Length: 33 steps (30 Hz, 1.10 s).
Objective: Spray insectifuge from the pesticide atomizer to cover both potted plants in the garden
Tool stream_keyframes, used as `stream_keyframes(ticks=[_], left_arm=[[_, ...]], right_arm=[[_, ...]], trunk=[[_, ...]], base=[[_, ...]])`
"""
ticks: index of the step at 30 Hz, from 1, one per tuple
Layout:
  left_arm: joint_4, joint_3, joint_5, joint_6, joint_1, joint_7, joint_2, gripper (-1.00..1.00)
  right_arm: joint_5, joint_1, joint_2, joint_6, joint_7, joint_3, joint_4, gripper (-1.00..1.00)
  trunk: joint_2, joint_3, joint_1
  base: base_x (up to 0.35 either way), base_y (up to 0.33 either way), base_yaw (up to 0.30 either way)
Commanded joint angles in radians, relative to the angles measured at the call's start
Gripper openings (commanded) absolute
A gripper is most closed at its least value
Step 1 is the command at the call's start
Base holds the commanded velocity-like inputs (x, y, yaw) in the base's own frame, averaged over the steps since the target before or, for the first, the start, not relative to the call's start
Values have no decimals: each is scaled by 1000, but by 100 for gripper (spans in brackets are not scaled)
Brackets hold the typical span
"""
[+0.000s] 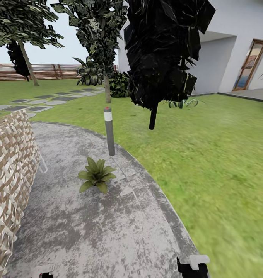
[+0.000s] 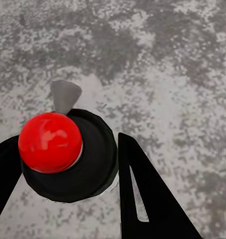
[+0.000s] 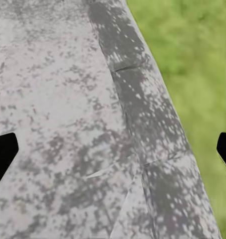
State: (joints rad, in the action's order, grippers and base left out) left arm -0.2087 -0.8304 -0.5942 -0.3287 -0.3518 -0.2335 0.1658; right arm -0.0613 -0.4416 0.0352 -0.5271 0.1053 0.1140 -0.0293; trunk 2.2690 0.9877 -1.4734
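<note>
1. The pesticide atomizer (image 2: 95,167), dark with a red cap, was clamped by the left gripper (image 2: 65,159) above the patio (image 1: 108,231).
2. The right gripper (image 3: 113,149) was spread wide, empty.
3. One potted plant (image 1: 96,175) was seen near the patio's far edge.
4. The bottle was judged light, rigid and slick, best held round the body.

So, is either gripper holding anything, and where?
Left gripper holds the pesticide atomizer, jaws on its black body below the red cap. Right gripper open, empty.
</note>
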Motion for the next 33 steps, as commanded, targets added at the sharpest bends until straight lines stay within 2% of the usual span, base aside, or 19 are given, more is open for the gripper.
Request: stream_keyframes(ticks=[1, 17, 27, 33], left_arm=[[0, -9, -6, -3, -1, -6, 0, -100], [0, -9, -6, -3, -1, -6, 0, -100], [0, -9, -6, -3, -1, -6, -2, -100], [0, -9, -6, -3, -1, -6, -2, -100]], right_arm=[[-6, 0, 0, -2, 4, 9, 0, 100], [-6, 0, 0, -2, 4, 9, 0, 100], [-6, 0, 0, -2, 4, 9, 0, 100], [-6, 0, 0, -2, 4, 9, 0, 100]], trunk=[[0, 1, 0], [0, 8, 0], [0, 11, 0], [0, 14, 0]], base=[[285, -167, 279], [316, -45, 279], [59, -3, 279], [200, -132, 279]])
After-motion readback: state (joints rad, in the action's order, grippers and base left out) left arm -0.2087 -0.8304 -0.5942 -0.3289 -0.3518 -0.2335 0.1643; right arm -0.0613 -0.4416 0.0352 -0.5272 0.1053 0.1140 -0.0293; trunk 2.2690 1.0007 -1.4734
